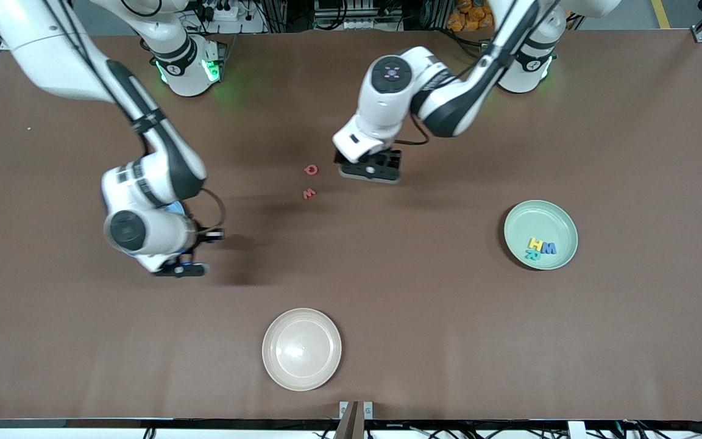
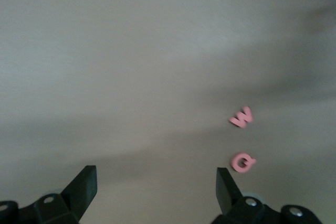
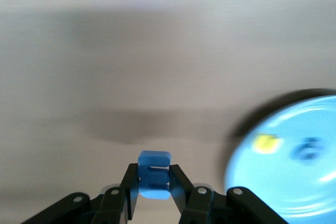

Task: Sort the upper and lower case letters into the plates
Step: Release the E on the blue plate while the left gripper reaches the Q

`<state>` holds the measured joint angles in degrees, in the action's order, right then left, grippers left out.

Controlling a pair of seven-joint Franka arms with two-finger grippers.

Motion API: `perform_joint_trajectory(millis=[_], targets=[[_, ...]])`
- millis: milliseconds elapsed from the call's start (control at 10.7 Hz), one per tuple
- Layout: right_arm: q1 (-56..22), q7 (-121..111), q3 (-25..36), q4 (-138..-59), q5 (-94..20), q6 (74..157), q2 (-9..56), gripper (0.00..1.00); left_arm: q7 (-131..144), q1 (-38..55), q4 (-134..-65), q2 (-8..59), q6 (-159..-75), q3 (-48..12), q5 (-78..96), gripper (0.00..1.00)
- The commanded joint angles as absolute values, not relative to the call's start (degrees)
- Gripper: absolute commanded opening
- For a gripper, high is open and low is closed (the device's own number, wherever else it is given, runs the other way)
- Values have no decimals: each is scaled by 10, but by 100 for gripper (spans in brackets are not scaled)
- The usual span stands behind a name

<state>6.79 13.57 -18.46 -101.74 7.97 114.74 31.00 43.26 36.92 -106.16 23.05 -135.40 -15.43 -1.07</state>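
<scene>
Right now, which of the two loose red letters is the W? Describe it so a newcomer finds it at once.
Start at the open left gripper hovering mid-table. Two red letters lie on the bare table beside it, toward the right arm's end. The red W is the one nearer the front camera; its neighbour, the red G, is round, not zigzag.

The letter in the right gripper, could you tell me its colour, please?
Blue; the letter shows best in the right wrist view, pinched in the right gripper.

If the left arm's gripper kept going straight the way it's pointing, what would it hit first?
Probably just bare table. The left gripper points down with open fingers; the red G and red w lie off to one side.
</scene>
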Motion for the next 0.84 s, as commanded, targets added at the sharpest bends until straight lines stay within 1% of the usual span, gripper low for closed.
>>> perform_joint_trajectory(millis=[0,282,376,563,657,751], targets=[[73,37,-134,-1044,69,1134,272,0,438,416,-1005,300,-1388,-151,-33,100],[73,-66,-69,-1057,69,1140,270,0,430,480,-932,396,-1421,-138,-99,100],[74,-71,-66,-1072,69,1157,270,0,427,497,-915,421,-1433,-128,-139,100],[77,-89,-55,-1079,69,1165,273,0,422,513,-895,458,-1447,-127,-180,100],[77,-93,-54,-1079,69,1165,275,7,422,519,-891,467,-1447,-127,-181,100],[77,-93,-52,-1079,69,1165,276,34,418,522,-891,472,-1447,-127,-181,100]])
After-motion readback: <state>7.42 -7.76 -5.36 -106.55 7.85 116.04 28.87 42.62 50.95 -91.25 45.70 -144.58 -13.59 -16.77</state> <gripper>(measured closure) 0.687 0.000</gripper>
